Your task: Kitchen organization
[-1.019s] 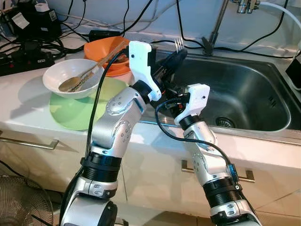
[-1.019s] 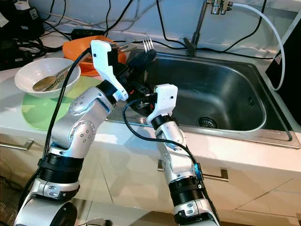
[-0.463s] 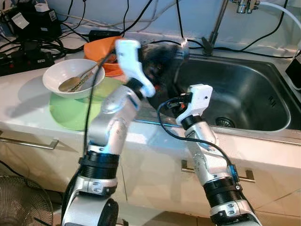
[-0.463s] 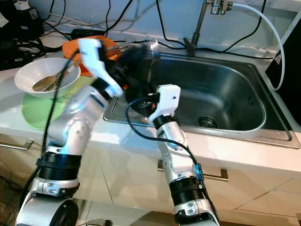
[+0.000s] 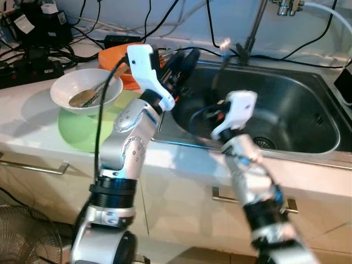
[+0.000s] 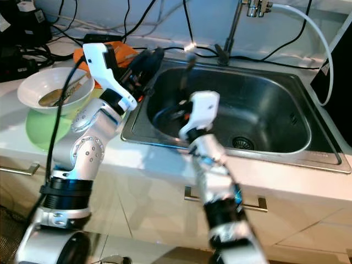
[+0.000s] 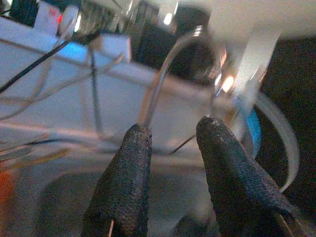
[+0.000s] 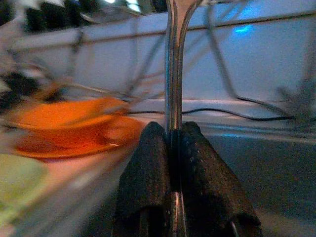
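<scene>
One fork (image 8: 173, 74) is the thing that matters, and it has just changed grippers. A second ago the left gripper (image 7: 173, 127) held it tines-up over the far-left corner of the sink (image 5: 308, 148). Now the right gripper (image 8: 170, 131) is clenched tight on the fork's handle, with the shaft rising straight out from between its black fingers and the tines well above them.

The left gripper has let go. Its two fingers stand apart with nothing between them, and it has drawn back toward the counter, so it now sits just beside the orange plate (image 5: 118, 55). The sink basin lies below and beyond the right gripper, and the faucet (image 5: 253, 33) stands behind it. The right arm is blurred, so I judge it is mid-move.

To me the handover looks complete. The fork is now on the sink side, probably to be set down in the basin, while the left arm is free to go back for the next dish.

Counting what is out:
- one fork
- one sink
- one faucet
- one orange plate
- one white bowl (image 5: 60, 99), to the left gripper's left
- one spoon (image 5: 82, 99), lying in that bowl
- one green plate (image 5: 82, 129), under the bowl
</scene>
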Tool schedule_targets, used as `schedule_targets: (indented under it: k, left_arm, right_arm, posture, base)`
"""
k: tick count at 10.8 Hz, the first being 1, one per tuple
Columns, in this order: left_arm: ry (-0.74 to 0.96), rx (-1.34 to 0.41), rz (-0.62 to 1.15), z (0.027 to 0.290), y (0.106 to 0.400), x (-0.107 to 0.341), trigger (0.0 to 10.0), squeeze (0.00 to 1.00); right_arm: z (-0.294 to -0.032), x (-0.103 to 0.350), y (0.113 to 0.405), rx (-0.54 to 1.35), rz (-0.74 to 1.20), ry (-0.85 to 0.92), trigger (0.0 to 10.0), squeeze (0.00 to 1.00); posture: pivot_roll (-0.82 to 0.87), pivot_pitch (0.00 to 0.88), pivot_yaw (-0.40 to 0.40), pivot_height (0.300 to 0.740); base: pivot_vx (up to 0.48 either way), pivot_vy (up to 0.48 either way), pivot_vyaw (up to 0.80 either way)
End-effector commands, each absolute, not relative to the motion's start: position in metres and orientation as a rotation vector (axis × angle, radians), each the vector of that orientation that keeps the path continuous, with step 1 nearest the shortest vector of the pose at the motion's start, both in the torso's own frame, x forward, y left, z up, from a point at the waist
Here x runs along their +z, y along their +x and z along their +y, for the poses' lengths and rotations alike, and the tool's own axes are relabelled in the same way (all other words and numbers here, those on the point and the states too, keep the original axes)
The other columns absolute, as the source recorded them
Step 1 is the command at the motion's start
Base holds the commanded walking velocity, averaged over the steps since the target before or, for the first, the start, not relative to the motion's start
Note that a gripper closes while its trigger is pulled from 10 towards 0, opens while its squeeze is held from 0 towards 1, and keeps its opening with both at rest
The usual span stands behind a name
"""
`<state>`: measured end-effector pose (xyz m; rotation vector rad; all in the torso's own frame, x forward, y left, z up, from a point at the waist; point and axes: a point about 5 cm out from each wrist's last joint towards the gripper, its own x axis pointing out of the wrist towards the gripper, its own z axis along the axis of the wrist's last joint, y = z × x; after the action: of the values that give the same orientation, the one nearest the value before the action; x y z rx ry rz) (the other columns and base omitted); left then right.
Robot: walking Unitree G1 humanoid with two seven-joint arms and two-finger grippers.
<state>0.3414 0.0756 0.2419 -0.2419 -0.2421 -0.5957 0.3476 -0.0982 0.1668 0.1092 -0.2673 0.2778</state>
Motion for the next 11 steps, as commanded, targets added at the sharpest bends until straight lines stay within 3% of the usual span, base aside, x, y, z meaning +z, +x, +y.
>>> schedule_targets:
  k: [1,3,5,11]
  left_arm:
    - [-0.105,-0.562,-0.142,0.075,0.343,0.215,10.0,0.00]
    - [-0.030,-0.547,-0.066,0.077,0.341,0.198,10.0,0.00]
    - [0.060,-0.628,0.039,0.073,0.334,0.175,10.0,0.00]
    - [0.118,-0.778,0.147,0.058,0.315,0.156,10.0,0.00]
  right_arm:
    - [-0.121,0.168,0.360,0.162,-0.226,0.049,10.0,0.00]
    - [-0.136,0.171,0.369,0.112,-0.212,0.021,10.0,0.00]
    - [-0.155,0.162,0.385,0.051,-0.078,-0.132,10.0,0.00]
    - [-0.138,0.147,0.396,0.161,0.105,-0.238,10.0,0.00]
  posture:
    - [0.03,0.019,-0.012,0.740]
    - [0.03,0.019,-0.015,0.740]
    - [0.03,0.017,-0.017,0.740]
    - [0.05,0.000,-0.040,0.740]
  base:
    - [0.000,0.000,0.00]
    - [0.000,0.000,0.00]
    - [0.000,0.000,0.00]
    - [0.000,0.000,0.00]
